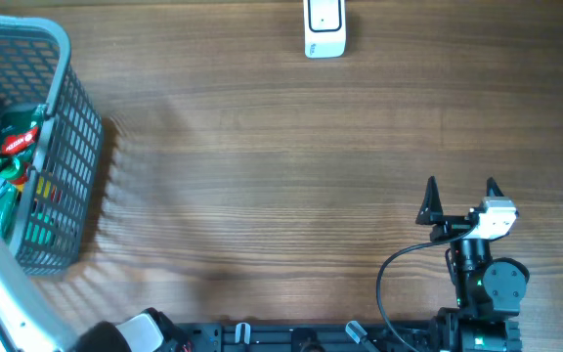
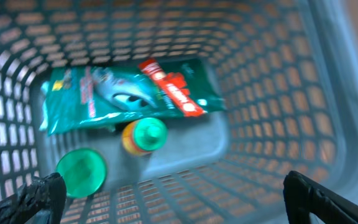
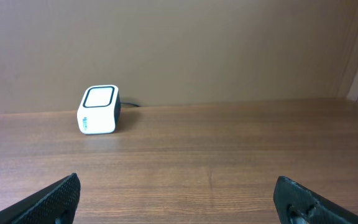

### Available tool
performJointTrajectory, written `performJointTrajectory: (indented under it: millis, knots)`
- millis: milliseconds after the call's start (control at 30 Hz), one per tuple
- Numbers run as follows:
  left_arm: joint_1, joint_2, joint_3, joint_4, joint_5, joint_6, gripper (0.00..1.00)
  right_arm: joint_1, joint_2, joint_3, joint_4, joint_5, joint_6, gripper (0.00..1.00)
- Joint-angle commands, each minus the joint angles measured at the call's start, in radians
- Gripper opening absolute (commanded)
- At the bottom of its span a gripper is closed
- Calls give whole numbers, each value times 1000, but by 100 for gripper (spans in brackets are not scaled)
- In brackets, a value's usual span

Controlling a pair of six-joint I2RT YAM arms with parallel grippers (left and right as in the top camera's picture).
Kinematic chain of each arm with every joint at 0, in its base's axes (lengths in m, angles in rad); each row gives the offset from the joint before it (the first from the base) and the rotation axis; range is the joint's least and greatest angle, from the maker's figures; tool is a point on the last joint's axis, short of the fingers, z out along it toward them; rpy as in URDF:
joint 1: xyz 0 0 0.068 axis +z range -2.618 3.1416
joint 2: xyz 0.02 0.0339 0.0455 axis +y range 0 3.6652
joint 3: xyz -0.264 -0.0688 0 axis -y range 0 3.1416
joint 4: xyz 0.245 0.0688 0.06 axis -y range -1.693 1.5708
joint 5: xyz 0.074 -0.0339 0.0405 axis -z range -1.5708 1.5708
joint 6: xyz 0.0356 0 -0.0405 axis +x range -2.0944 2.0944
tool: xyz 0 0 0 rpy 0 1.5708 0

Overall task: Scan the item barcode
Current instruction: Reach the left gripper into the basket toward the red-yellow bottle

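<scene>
The left pincer [image 2: 173, 199] hangs wide open inside the grey basket [image 1: 71, 137]. It is over a green packet [image 2: 129, 93] that lies on the bottom beside two green-topped bottles [image 2: 145, 135]. The right pincer [image 1: 461, 196] is wide open too and holds nothing. It faces the white scanner [image 1: 324, 27] across the worktop [image 1: 262, 196].

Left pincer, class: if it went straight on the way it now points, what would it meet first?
Open, the left pincer aims into the basket; likely first the green-capped yellow bottle beside the green packet, though depth is unclear.
</scene>
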Motion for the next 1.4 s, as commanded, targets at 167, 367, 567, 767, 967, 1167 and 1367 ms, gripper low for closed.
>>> performJointTrajectory:
  millis: [167, 367, 567, 767, 967, 1167, 1367]
  knots:
    - [73, 198, 9, -54, 122, -41, 100, 6, -5, -1, 2, 10, -12, 100]
    - [75, 335, 9, -65, 103, -27, 100, 6, -5, -1, 2, 10, -12, 100]
    - [74, 413, -3, -67, 69, -24, 100, 6, -5, -1, 2, 10, -12, 100]
    - [73, 447, -82, 3, 69, -23, 100, 6, -5, -1, 2, 10, -12, 100]
    - [73, 467, -164, 94, 72, 3, 88, 6, -5, -1, 2, 10, -12, 100]
    - [73, 467, -184, 114, 72, 3, 55, 6, -5, -1, 2, 10, -12, 100]
    - [73, 459, -183, 114, 72, 23, 47, 6, -5, -1, 2, 10, -12, 100]
